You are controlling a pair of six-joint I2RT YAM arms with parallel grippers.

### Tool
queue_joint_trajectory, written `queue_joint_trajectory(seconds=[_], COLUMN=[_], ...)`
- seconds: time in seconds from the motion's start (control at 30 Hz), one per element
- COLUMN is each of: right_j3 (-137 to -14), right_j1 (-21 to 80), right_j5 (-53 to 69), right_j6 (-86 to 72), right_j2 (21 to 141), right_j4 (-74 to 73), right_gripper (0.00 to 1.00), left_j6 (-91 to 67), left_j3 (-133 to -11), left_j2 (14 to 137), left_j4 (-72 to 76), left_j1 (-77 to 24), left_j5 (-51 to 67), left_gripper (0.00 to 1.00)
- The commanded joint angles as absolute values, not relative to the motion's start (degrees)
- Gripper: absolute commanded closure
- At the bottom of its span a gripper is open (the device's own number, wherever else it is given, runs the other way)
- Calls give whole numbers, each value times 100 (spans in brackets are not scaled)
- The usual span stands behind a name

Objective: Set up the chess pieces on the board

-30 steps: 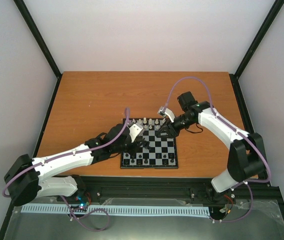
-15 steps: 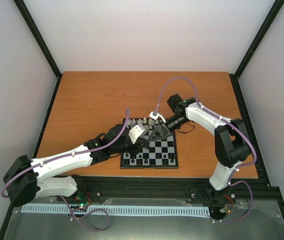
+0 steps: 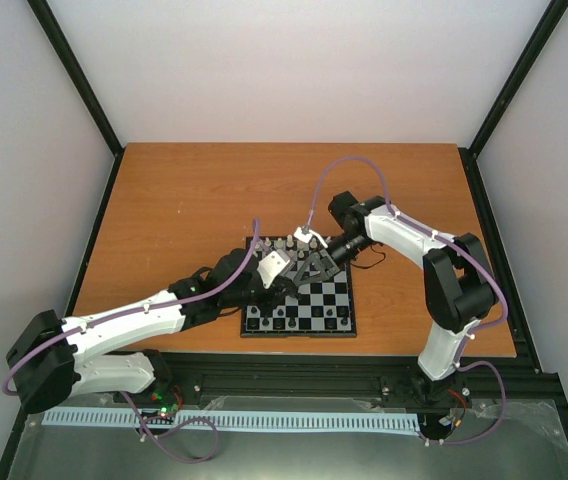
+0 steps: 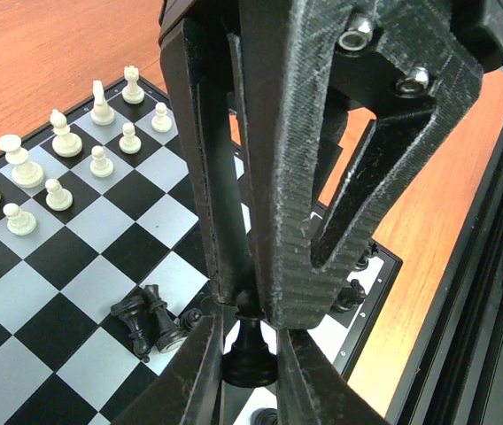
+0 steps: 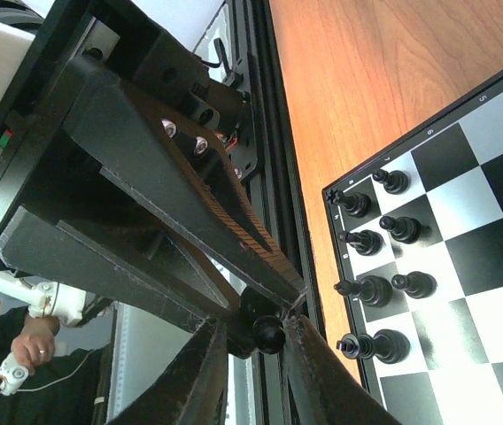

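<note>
The board (image 3: pixel 329 300) lies near the table's front edge. Both grippers meet above its left half. My left gripper (image 4: pixel 250 356) is shut on a black pawn (image 4: pixel 250 363), gripping its lower body. My right gripper (image 5: pixel 260 341) comes in from the opposite side with its fingers pressed round the same black pawn (image 5: pixel 267 333) at its round head. White chess pieces (image 4: pixel 57 168) stand in two rows at the far side. Black pieces (image 5: pixel 375 288) stand along the near side. Two black pieces (image 4: pixel 150 323) lie toppled on the squares beside the pawn.
The orange wooden table (image 3: pixel 184 200) stretches behind and to the left of the board. A black rail (image 3: pixel 294 365) runs along the near edge, close under the board. White walls enclose the table. A person's hand (image 5: pixel 34 354) shows far off in the right wrist view.
My right arm swung left across the board to the left gripper, and its jaws closed in on the pawn's head. The left arm and its grip stayed still.
</note>
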State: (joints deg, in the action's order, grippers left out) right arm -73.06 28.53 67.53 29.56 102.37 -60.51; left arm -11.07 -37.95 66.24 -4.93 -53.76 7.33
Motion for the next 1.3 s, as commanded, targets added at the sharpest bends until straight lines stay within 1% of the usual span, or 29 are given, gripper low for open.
queue_joint_trajectory(seconds=[0.0, 0.1, 0.17, 0.23, 0.43, 0.5, 0.63, 0.8, 0.93, 1.07, 1.17, 1.2, 1.27], right_j3=[-7403, -7433, -7458, -7457, -7260, -7042, -6648, -6365, -6279, -6279, -6317, -6337, -6405], right_j1=[2926, 2927, 2927, 2919, 2883, 2883, 2883, 2883, 2887, 2908, 2985, 3045, 3219], right_j5=[6949, 6978, 6954, 6869, 6237, 5849, 5081, 4599, 4278, 3912, 3507, 3342, 3025], right_j6=[3052, 3046, 3045, 3025, 2851, 2762, 2689, 2686, 2766, 3291, 3835, 4005, 4338], right_j2=[10333, 10377, 10388, 10361, 9958, 9750, 9345, 9080, 8891, 8631, 8470, 8435, 8468], right_j4=[-6090, -6083, -6069, -6012, -5616, -5384, -4928, -4642, -4527, -4526, -4504, -4482, -4485], right_gripper=[85, 88, 89, 90, 91, 91, 90, 89, 87, 83, 78, 76, 73], left_j6=[-989, -976, -975, -982, -1160, -1287, -1543, -1833, -2024, -2317, -2549, -2597, -2707], left_j3=[-3859, -3850, -3854, -3866, -3897, -3944, -4217, -4573, -4813, -4720, -4727, -4766, -4831], left_j2=[6557, 6549, 6548, 6552, 6359, 6168, 5737, 5730, 6124, 6252, 6098, 6025, 5897], left_j4=[-219, -211, -222, -243, -391, -494, -981, -1738, -2466, -2717, -2967, -3082, -3303], left_j1=[-5414, -5414, -5414, -5414, -5414, -5414, -5414, -5414, -5414, -5414, -5399, -5385, -5299], left_j5=[839, 848, 854, 837, 659, 590, 66, -733, -1014, -1063, -1073, -1099, -1157], left_gripper=[88, 87, 84, 77, 48, 41, 34, 33, 36, 39, 38, 36, 29])
